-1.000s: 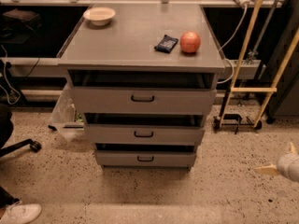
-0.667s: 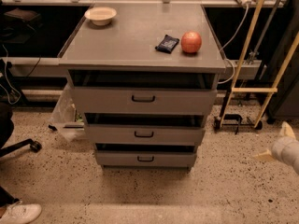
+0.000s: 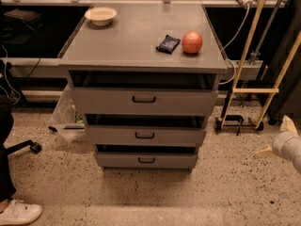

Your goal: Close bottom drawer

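At lower left, a white shoe [image 3: 19,212] on the speckled floor [image 3: 141,199], with a dark trouser leg [image 3: 4,159] above it at the frame's edge. Just right of that, a black chair caster [image 3: 34,148]. Further right, a clear plastic bag [image 3: 65,119] slumped against the left side of the grey cabinet [image 3: 136,46].

On the cabinet top, upper left: a pale bowl [image 3: 100,15]. Toward the top's right side: a dark packet [image 3: 168,44], and just beside it a red apple [image 3: 192,42].

Below the top, centre frame, three grey drawers stacked, each with a small dark loop handle and a dark gap above its front. Top drawer [image 3: 108,100] widest in view, middle drawer [image 3: 113,135] under it. Bottom drawer [image 3: 117,160] at lower centre, just above the floor, pulled a little way out, its front forward of the cabinet base.

Right of the cabinet, a pale wooden frame [image 3: 256,91] leaning upward, with a white cable [image 3: 235,32] hanging near it.

At the right edge, mid-height: the gripper [image 3: 277,139], grey-bodied with pale tips, fingers [image 3: 288,125] spread apart and grasping nothing, well apart from the bottom drawer and above the floor.
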You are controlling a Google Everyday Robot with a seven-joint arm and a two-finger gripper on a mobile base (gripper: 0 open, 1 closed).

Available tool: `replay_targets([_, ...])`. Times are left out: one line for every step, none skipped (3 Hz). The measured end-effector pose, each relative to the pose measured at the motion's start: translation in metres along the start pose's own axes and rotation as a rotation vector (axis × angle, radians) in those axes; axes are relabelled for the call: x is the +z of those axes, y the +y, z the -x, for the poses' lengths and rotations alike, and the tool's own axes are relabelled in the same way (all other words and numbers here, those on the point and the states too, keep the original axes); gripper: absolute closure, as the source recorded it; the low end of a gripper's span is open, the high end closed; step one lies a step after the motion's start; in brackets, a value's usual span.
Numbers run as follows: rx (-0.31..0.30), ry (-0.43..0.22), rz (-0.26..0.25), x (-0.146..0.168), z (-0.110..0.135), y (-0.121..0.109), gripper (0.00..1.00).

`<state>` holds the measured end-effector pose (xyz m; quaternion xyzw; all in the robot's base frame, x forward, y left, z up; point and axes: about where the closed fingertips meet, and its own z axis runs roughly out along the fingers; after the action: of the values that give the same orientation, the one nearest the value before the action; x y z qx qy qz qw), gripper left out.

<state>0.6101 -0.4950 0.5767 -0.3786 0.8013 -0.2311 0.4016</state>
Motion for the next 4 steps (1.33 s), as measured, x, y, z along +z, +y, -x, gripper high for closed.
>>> replay_targets([-0.077,0.004,0.018,-0.022,0.003,0.015,0.0])
replay_targets([-0.25,-0.028,-0.06,-0.07,0.044,-0.01,0.0])
replay_targets([-0.375,-0.057,-0.213,-0.12,0.094,-0.054,0.0])
replay_targets([-0.442,-0.05,-0.409,-0.182,0.122,-0.096,0.0])
